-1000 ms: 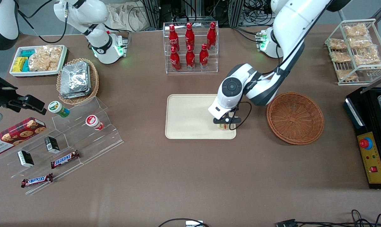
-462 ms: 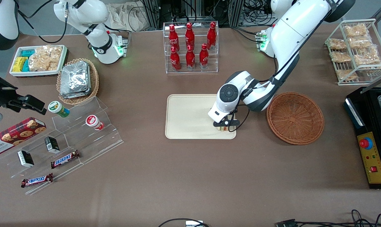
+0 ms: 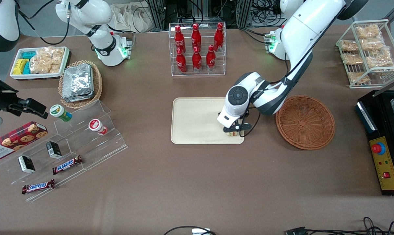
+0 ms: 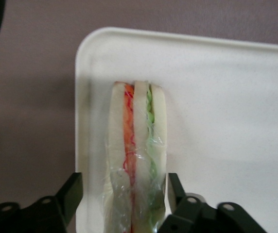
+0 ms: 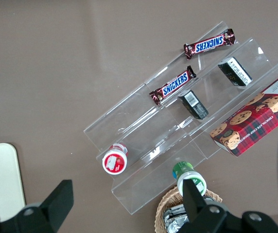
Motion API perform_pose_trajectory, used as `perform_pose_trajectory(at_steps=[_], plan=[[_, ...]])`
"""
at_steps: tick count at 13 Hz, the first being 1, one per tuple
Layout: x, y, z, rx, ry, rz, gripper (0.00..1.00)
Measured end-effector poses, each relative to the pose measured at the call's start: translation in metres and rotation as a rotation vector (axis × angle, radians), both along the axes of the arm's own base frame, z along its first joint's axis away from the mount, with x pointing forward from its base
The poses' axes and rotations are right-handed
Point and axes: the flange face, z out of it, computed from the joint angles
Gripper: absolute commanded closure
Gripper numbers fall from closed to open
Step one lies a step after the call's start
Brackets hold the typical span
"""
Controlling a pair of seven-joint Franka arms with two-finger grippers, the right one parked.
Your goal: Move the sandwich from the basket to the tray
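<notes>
The sandwich (image 4: 136, 160), a plastic-wrapped white-bread wedge with pink-red and green filling, stands on edge on the cream tray (image 4: 226, 97), close to a tray corner. In the front view only a sliver of the sandwich (image 3: 231, 133) shows under the wrist, at the tray's (image 3: 193, 120) corner nearest the camera and the basket. My left gripper (image 4: 124, 191) straddles the sandwich with its fingers open; bare tray shows between one finger (image 4: 72, 191) and the bread, and the other finger (image 4: 174, 187) is close beside it. The reddish-brown wicker basket (image 3: 305, 122) is empty beside the tray, toward the working arm's end.
A clear rack of red bottles (image 3: 197, 49) stands farther from the camera than the tray. A black control box (image 3: 384, 143) sits at the working arm's end. A clear stepped shelf (image 3: 69, 143) with snack bars and cups lies toward the parked arm's end.
The gripper has come down onto the tray corner with the sandwich and shifted slightly. The sandwich now rests on the tray with the fingers apart around it.
</notes>
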Motion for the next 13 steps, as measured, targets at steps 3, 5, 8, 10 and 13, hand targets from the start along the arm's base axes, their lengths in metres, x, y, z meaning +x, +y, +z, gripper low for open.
perform_pose_trajectory(at_steps=[3,5,8,10,13], plan=[[0.005,-0.001,0.063,0.018,-0.047,0.028,0.00],[0.005,-0.002,0.120,0.001,-0.064,0.075,0.00],[0.001,0.008,0.225,0.013,-0.059,0.103,0.00],[0.010,0.047,0.285,0.039,-0.054,0.114,0.00],[0.034,0.149,0.332,-0.001,-0.046,0.086,0.00]])
